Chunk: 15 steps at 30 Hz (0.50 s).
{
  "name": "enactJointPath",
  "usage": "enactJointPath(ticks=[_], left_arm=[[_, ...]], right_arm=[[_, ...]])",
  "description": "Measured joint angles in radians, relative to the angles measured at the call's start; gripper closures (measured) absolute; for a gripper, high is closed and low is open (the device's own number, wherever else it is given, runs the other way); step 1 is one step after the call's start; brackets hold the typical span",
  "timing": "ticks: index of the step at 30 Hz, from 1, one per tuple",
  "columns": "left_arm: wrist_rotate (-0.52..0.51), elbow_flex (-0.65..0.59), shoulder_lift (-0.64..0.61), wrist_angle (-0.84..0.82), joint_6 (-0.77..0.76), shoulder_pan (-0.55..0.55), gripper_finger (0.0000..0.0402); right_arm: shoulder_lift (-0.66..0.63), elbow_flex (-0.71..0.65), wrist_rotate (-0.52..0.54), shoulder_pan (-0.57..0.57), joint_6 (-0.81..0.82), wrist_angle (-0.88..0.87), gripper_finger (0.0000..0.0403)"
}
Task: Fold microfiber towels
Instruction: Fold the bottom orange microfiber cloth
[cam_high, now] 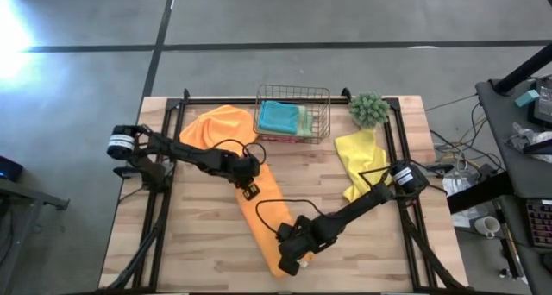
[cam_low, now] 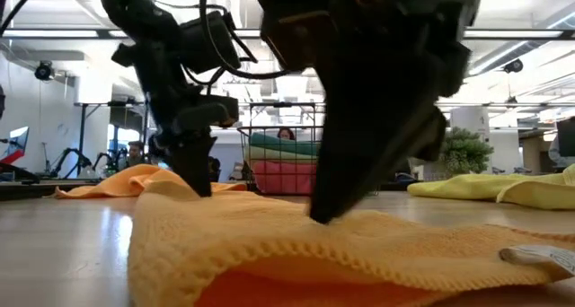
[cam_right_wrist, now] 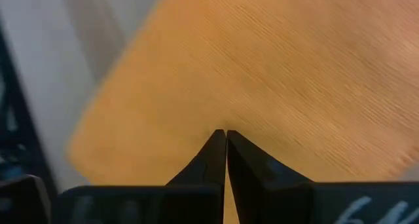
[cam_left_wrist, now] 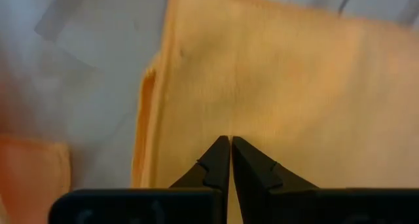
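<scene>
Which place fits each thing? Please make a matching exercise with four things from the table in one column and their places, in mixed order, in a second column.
Things:
1. yellow towel
2. teal towel
3. left claw
4. right claw

Places:
A. inside the wire basket
B. near end of the long orange towel
C. beside the green plant
D. middle of the orange towel

Pairs: 1-C, 2-A, 3-D, 4-B

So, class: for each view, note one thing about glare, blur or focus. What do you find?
High view: bright glare on the floor at upper left. Low view: the right gripper looms dark and soft against lit ceiling lamps; the orange towel is sharp in front. Left wrist view: table beside the towel is blurred. Right wrist view: towel weave streaked, soft.
</scene>
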Motion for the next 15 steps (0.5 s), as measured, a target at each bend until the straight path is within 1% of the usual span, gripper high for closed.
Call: enactJointPath(ticks=[4, 6, 10, 13, 15], left_arm=[[0.006, -0.018, 0.0, 0.091, -0.024, 0.026, 0.0398], [0.007, -0.018, 0.0, 0.105, -0.024, 0.03, 0.0398], [0.008, -0.019, -0.045, 0.086, -0.025, 0.009, 0.0398], [0.009, -0.001, -0.103, 0.015, -0.025, -0.04, 0.0398], [0.009, 0.009, -0.14, -0.005, -0.021, -0.083, 0.0398]], right_arm=[[0.0, 0.0, 0.002, -0.01, -0.019, 0.1, 0.0394], [0.0, 0.009, 0.013, -0.013, -0.036, 0.105, 0.0394], [-0.027, 0.021, 0.044, -0.008, -0.079, 0.057, 0.0394], [-0.065, 0.026, 0.048, 0.008, -0.116, -0.028, 0.0394], [-0.086, 0.026, 0.048, 0.018, -0.138, -0.069, 0.0394]])
